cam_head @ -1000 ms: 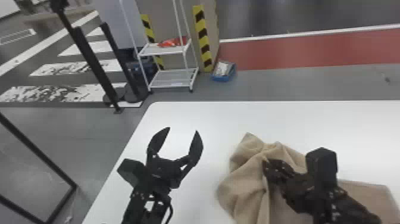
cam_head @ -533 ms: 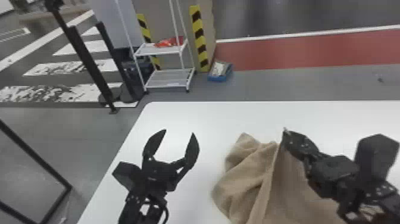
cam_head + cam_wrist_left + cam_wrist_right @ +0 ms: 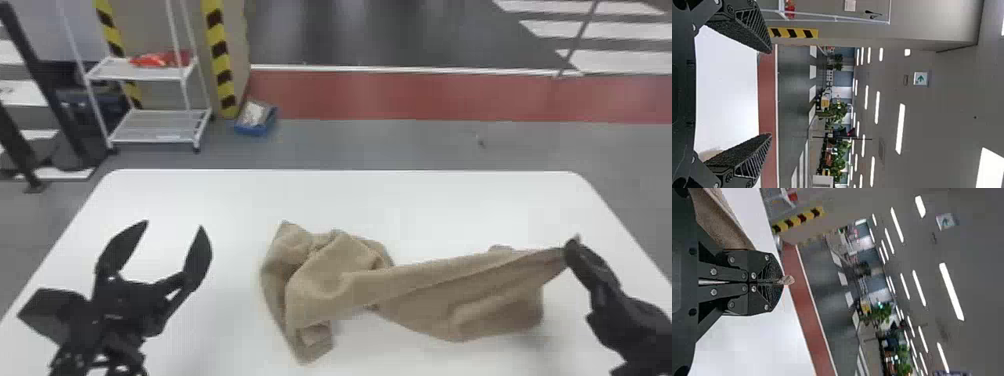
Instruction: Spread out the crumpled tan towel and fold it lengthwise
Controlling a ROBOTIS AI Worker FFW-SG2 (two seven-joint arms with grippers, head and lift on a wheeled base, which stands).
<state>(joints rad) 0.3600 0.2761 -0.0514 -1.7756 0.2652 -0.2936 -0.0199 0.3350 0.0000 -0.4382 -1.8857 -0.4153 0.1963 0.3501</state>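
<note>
We see a tan towel [image 3: 345,280] of soft, matte cloth on the table, stretching between the two claws. At the right claw [image 3: 574,244], the black fingers are pressed together on a corner of the towel, and a small tip of cloth pokes out past them. From that pinch the fabric runs leftward in a long, taut band with slanting creases, its lower part sagging into a rounded fold. Nearer the left claw [image 3: 174,224], yet apart from it, the towel bunches into a crumpled heap of thick, rolled folds, with a squarish flap toward us. The left claw is spread wide over the table, its two fingers tapering like curved blades; in its wrist view their inner faces look rough and ribbed.

Beneath both claws we find a smooth white table [image 3: 400,200] with rounded far corners. Beyond the left claw, on the grey floor [image 3: 360,145], stand a white metal rack [image 3: 160,125] holding something red [image 3: 155,60], a yellow-and-black striped edge [image 3: 220,50] and a blue box [image 3: 255,130]. Farther out than both claws, a brick-red band [image 3: 400,95] crosses the floor.
</note>
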